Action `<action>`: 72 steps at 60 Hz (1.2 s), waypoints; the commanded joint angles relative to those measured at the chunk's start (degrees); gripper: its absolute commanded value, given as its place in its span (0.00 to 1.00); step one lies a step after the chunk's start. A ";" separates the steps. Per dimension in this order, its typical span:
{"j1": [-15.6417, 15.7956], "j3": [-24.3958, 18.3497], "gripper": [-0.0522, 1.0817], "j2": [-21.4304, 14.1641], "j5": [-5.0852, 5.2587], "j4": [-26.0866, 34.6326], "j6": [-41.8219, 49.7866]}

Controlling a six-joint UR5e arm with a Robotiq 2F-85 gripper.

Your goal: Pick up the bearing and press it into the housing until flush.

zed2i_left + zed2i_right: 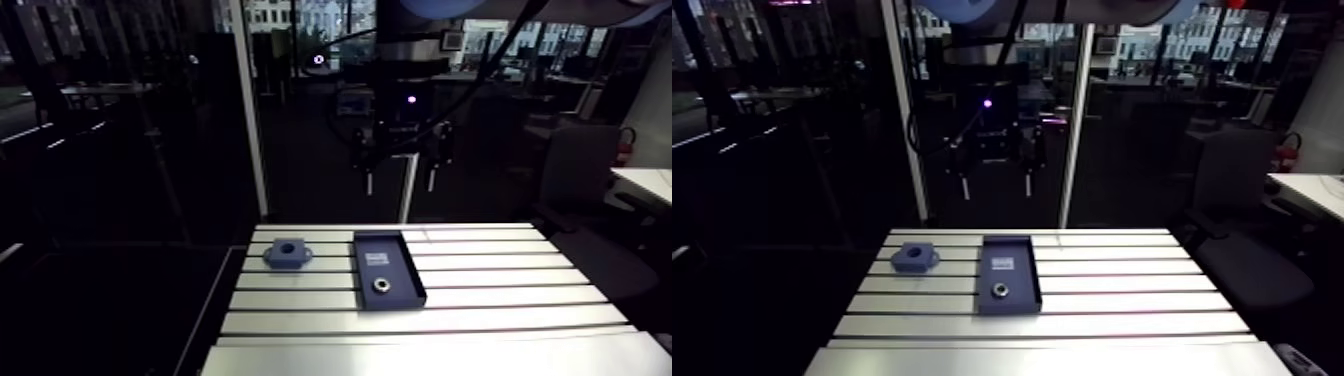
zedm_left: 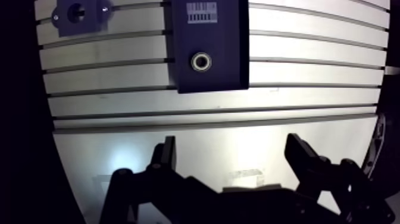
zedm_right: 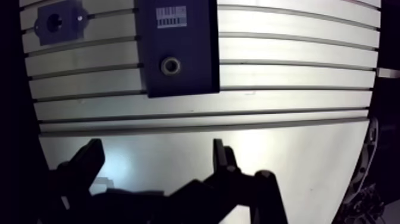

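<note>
Two fingers on the gripper, and they're spread wide with nothing between them, so it's fully released and carrying nothing. In the arm view it hangs high over the slotted aluminium table, well clear of everything on it.

The bearing hasn't been picked up. It's a small shiny metal ring lying flat, hole facing up, inside a dark blue rectangular tray. It sits at the tray's end nearer the gripper, a bit left of centre across the width and not touching the tray's walls. At the tray's far end there's a white barcode label, well apart from the bearing.

The housing is a blue block with a round bore in the middle and a couple of bright spots near its corners, probably screws, though that's hard to tell. It stands on the table beside the tray, level with the tray's far end, with a gap of bare slats between the two. The bore looks empty.

From the wrist view, both tray and housing lie ahead of the gripper, with the tray pretty much straight ahead and the housing off to one side. Right under the fingers there's only a plain strip of table with some glare on it.
</note>
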 commanded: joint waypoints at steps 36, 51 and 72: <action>-3.83 9.70 0.06 5.71 3.46 -14.55 -3.64; -3.74 11.11 0.06 7.54 3.46 -17.10 -4.74; -3.48 13.24 0.21 10.27 4.34 -21.86 -5.16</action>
